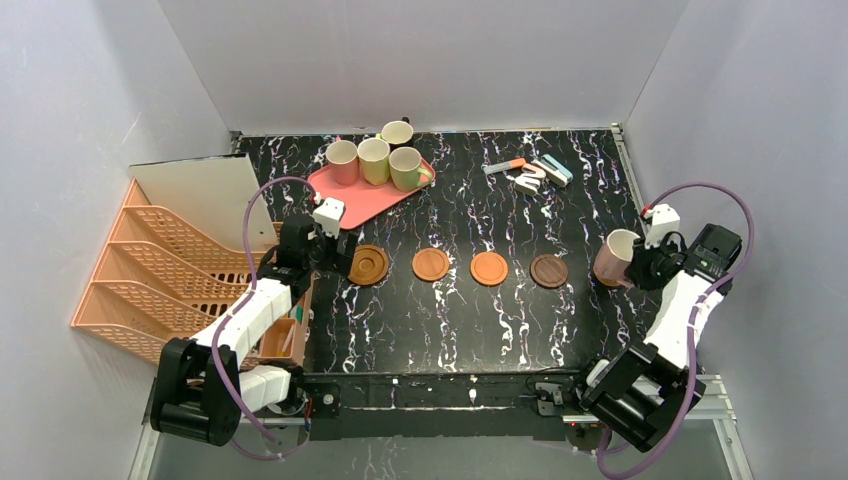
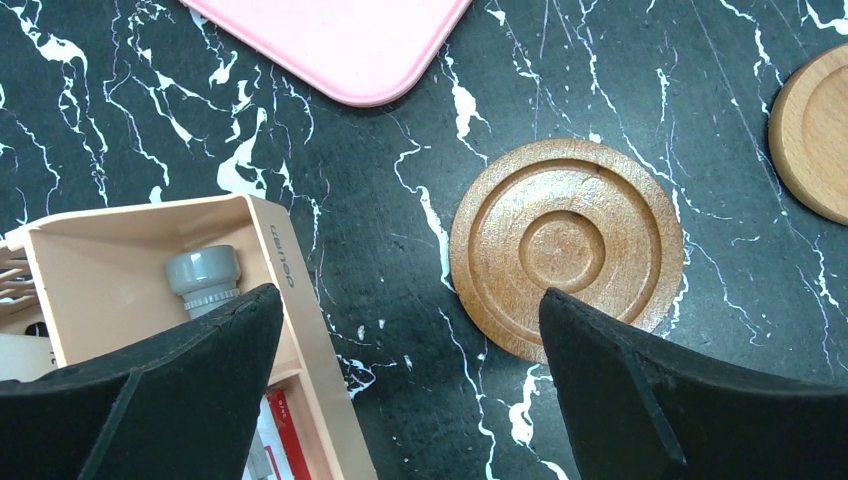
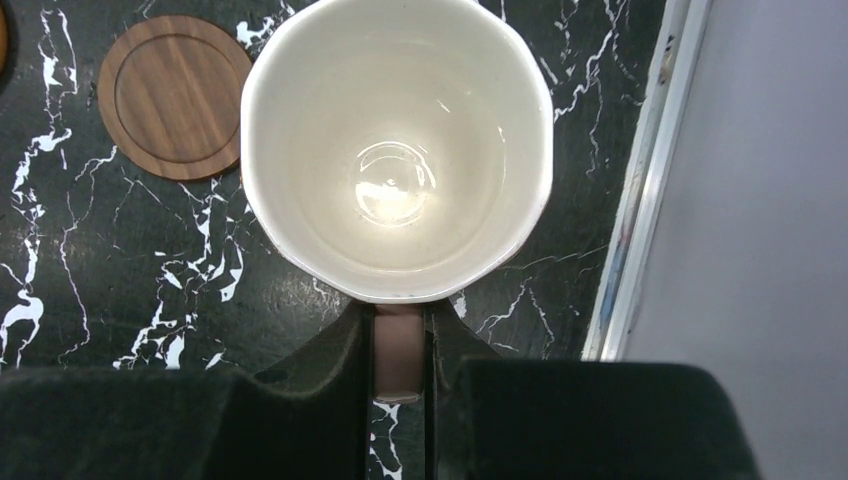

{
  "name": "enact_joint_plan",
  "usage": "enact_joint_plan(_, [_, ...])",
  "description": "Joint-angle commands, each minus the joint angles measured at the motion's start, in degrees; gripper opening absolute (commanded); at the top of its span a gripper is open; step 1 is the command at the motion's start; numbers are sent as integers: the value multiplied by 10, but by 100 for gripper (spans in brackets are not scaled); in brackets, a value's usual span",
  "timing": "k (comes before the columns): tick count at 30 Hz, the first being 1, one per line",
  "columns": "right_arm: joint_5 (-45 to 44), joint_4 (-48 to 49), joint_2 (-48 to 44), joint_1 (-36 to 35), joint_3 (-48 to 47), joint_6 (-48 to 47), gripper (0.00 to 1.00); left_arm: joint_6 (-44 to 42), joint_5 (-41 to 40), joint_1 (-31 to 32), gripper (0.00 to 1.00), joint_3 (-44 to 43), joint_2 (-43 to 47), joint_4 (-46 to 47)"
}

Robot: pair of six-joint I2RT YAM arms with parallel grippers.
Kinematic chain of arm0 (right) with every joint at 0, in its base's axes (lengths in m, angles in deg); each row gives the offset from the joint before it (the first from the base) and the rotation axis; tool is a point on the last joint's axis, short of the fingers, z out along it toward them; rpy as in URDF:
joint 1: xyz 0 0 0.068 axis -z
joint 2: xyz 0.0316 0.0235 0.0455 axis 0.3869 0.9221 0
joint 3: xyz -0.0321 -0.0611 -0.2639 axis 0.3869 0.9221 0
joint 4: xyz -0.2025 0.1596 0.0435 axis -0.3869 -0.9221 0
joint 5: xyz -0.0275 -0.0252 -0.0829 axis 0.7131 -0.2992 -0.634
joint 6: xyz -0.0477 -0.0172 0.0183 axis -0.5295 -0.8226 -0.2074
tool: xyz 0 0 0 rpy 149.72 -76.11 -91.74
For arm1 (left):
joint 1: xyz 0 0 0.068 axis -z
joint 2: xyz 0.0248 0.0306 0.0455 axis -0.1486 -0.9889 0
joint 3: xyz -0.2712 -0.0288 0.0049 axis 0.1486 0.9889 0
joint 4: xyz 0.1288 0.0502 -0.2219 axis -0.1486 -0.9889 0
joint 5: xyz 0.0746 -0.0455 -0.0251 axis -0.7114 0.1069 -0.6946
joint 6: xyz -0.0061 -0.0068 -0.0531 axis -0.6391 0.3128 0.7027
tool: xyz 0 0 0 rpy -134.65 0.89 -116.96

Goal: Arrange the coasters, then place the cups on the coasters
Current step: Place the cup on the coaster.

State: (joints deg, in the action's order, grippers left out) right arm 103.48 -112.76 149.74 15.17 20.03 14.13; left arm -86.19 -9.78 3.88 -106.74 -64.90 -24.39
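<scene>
Nearest me, my left gripper point(image 2: 405, 325) hangs with its jaws spread wide and nothing in them, just to the left of the ringed coaster point(image 2: 565, 245) at the left end of the row, so I judge that one placed; my right gripper point(image 3: 400, 345) is clamped on the handle of the pale pink cup point(image 3: 395, 150) by the bench's right edge, leaving its base free to set down; the orange coaster point(image 3: 175, 95) beneath it looks the likely target; four coasters point(image 1: 431, 264) line mid-bench, spaced for a cup each; toward the far left, the pink tray point(image 1: 350, 205) keeps the other cups point(image 1: 374, 158) together
</scene>
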Motion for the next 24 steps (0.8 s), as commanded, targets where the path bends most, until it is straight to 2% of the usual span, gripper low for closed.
enact_joint_plan(1, [9,61,-21,5,14,15,1,7,7,-5,98,-1,1,11])
enact_joint_plan(14, [-10,141,-27,8,56,47,1,9,10,-5,98,8,18,18])
enact_joint_plan(24, [11,182,-12,9,81,56,1,9,8,-6,98,7,9,20])
